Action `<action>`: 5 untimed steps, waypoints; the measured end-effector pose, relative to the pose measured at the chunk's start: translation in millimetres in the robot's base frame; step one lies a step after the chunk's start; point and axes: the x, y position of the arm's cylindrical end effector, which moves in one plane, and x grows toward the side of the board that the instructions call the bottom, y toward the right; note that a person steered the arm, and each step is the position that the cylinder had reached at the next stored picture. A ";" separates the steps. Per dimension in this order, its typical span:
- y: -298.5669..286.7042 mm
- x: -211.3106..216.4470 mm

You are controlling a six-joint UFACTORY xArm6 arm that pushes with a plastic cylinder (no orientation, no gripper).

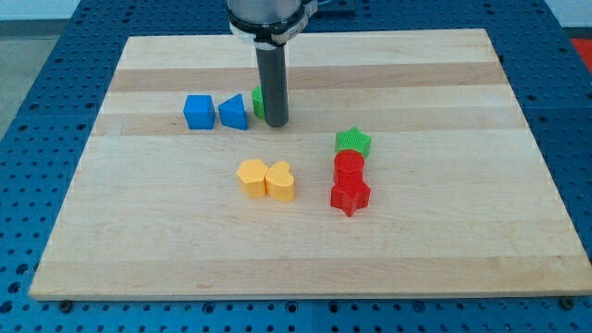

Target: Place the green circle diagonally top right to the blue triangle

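Wooden desk (pixel 435 250) fills most of the view, sitting on a blue perforated base (pixel 37 55).

Rod (pixel 272 83) comes down from 12 o'clock. My tip (pixel 277 123) sits on the desk at the green circle's 4 to 5 o'clock side, touching it or just beside it; cannot tell which. The rod hides most of that block. No fingers on this rig, just the bare rod, so nothing spread, pressed or pinching.

Blocks:
- blue cube (pixel 198 112), upper left area, just beside the blue triangle at its 9 o'clock.
- blue triangle (pixel 233 113), between cube and green circle.
- green circle (pixel 258 102), only a sliver visible at the rod's 9 o'clock edge, just beside the triangle at roughly its 2 o'clock.
- yellow hexagon (pixel 252 177) and yellow heart (pixel 280 180), touching, at 6 o'clock from the tip, well apart from it.
- green star (pixel 352 141), red circle (pixel 350 166), red star (pixel 350 196): stacked in a touching column running 12 to 6, at about 4 o'clock from the tip.
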 end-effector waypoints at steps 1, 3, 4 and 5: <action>0.0 -6.7; -6.5 -6.9; -19.6 -6.9; -21.0 -6.9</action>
